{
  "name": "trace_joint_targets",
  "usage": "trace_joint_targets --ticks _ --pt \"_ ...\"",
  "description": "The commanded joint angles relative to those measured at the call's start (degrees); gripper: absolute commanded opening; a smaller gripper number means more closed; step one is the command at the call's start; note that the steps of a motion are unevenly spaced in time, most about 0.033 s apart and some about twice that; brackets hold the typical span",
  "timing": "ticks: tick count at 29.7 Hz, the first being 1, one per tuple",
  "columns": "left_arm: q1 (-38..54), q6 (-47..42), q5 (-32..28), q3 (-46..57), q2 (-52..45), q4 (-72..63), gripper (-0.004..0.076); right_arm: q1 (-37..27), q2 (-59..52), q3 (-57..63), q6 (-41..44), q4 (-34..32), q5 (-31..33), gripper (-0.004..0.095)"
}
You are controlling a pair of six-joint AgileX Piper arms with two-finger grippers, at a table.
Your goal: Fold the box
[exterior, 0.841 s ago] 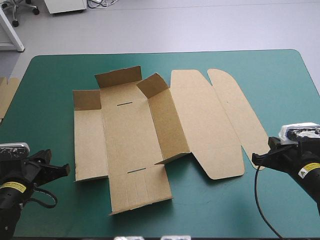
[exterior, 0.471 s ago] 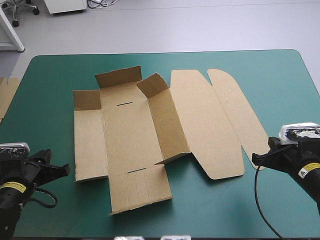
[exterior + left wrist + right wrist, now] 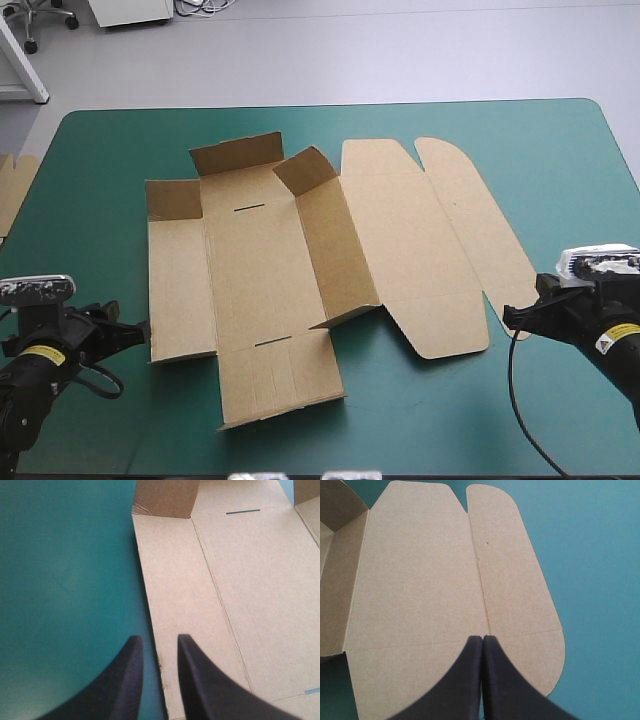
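Observation:
The brown box (image 3: pixel 255 270) lies as a cut sheet in the middle of the teal-green table. Its far flaps and the wall right of the base stand raised, and the lid (image 3: pixel 405 240) with its rounded flap lies flat to the right. My left gripper (image 3: pixel 138 330) is at the box's left panel near the front corner. In the left wrist view this gripper (image 3: pixel 159 641) is open by a narrow gap, with the panel's (image 3: pixel 190 580) outer edge running between its fingers. My right gripper (image 3: pixel 510 318) is shut, and its tip (image 3: pixel 483 638) is over the near end of the lid (image 3: pixel 420 570).
More brown board (image 3: pixel 12 190) shows at the table's left edge. Bare teal-green cover (image 3: pixel 430 410) lies in front of the box, with more along the right side.
My left arm has moved right, bringing its gripper up to the box's left edge. The right arm and the box have not moved.

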Motion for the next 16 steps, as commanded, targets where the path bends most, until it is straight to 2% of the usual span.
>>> trace_joint_targets --ticks 1,4,12,16 --pt "-0.4 -0.6 -5.3 -3.0 4.2 -3.1 0.0312 0.2 1.4 -1.9 -0.5 0.0 -4.1 -0.0019" --pt "-0.3 -2.3 -7.3 -4.8 8.5 -3.1 0.0360 0.2 2.1 -1.9 -0.6 0.0 -3.8 -0.0019" --pt "-0.1 -3.4 -8.4 -11.0 18.9 -3.0 0.0361 0.2 2.7 -1.9 -0.9 -0.1 -2.1 -0.0019" --pt "4.5 -3.4 -8.2 -13.4 22.6 -4.1 0.0361 0.2 3.1 -1.9 -0.9 -0.2 -1.2 -0.0019"
